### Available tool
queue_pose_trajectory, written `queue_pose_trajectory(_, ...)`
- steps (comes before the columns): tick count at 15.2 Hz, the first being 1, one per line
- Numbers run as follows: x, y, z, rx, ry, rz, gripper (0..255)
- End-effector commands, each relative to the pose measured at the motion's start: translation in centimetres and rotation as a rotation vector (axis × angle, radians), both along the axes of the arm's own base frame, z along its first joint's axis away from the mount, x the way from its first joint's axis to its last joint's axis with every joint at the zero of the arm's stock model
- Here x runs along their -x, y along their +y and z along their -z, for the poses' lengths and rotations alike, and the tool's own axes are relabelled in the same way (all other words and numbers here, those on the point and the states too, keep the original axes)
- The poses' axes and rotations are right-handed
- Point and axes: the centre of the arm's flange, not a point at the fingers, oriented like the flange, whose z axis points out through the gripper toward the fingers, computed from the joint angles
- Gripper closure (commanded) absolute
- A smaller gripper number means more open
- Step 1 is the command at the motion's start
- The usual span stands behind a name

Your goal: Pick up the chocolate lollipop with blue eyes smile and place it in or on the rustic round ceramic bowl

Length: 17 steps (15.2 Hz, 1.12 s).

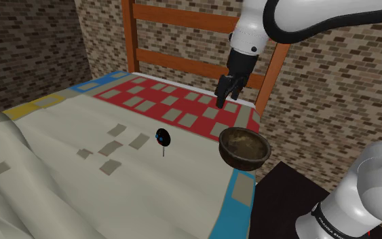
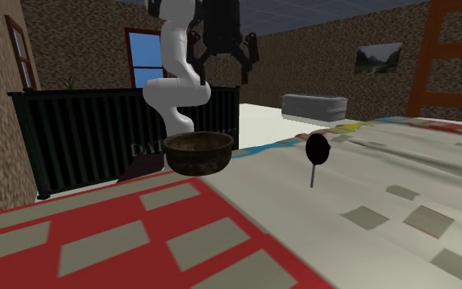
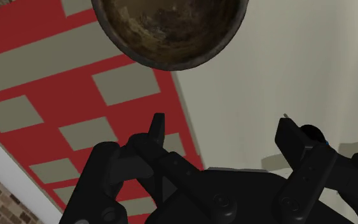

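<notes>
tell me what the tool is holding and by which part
Nothing is held. The tool hangs open above the red patchwork cover, clear of the dark lollipop and the brown bowl.

Opposite exterior views, bowl (image 1: 244, 147) between

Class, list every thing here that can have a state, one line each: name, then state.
claw: open, empty, raised above the bedcover.
lollipop: not held, on the bedcover, head up on its stick.
bowl: upright, empty, near the bedcover's edge.
</notes>
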Motion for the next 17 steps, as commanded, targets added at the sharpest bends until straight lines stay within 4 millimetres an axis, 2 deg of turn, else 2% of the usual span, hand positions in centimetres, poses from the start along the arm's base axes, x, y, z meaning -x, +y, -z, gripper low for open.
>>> queue_pose_trajectory(1, -1.0, 2.2, 1.1, -0.006, 0.001, -0.001, 0)
queue_pose_trajectory(15, -8.3, 17.1, 8.3, -0.041, 0.014, -0.014, 0)
queue_pose_trajectory(17, -8.5, 17.5, 8.9, -0.042, 0.014, -0.014, 0)
